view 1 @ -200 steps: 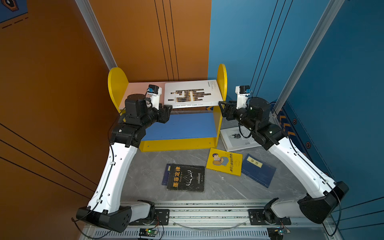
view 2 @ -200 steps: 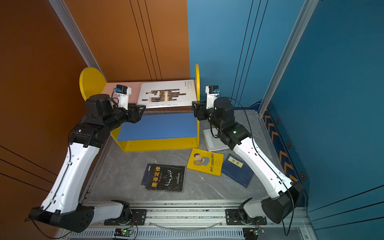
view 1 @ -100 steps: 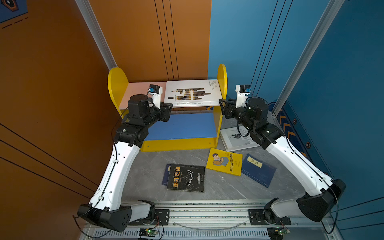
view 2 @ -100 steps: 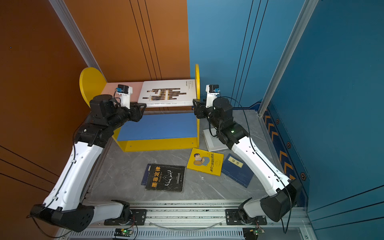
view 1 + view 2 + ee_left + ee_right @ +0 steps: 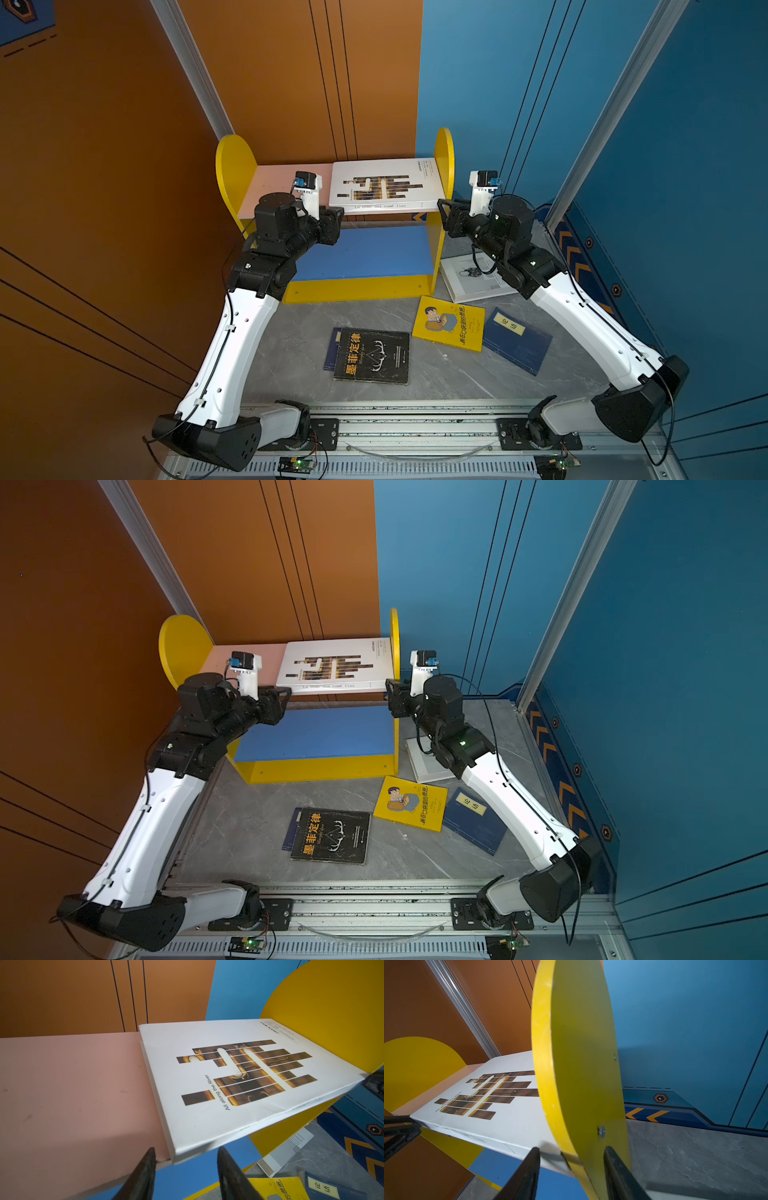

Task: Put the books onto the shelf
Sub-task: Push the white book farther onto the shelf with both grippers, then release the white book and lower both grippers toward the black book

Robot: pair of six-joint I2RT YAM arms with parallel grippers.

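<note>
The shelf (image 5: pixel 232 166) stands at the back, with a pink upper board (image 5: pixel 286 183) and a blue lower board (image 5: pixel 365 249). A white book with brown blocks (image 5: pixel 384 185) (image 5: pixel 336 667) lies flat on the pink board against the right yellow panel, its spine overhanging the front edge. My left gripper (image 5: pixel 338 214) (image 5: pixel 185 1149) is open just in front of that book's left front corner (image 5: pixel 176 1153), holding nothing. My right gripper (image 5: pixel 441 205) (image 5: pixel 571 1148) is open at the right front corner, one jaw on each side of the yellow panel's edge (image 5: pixel 571 1159).
On the grey floor lie a black book with orange characters (image 5: pixel 372 355) over a navy one (image 5: pixel 330 349), a yellow cartoon book (image 5: pixel 449 324) and a navy labelled book (image 5: pixel 517 338). A white and grey book (image 5: pixel 469 276) lies beside the shelf, partly under my right arm.
Both grippers' jaws have narrowed a little. The left arm has edged closer to the shelf front. The white book stays on the pink board.
</note>
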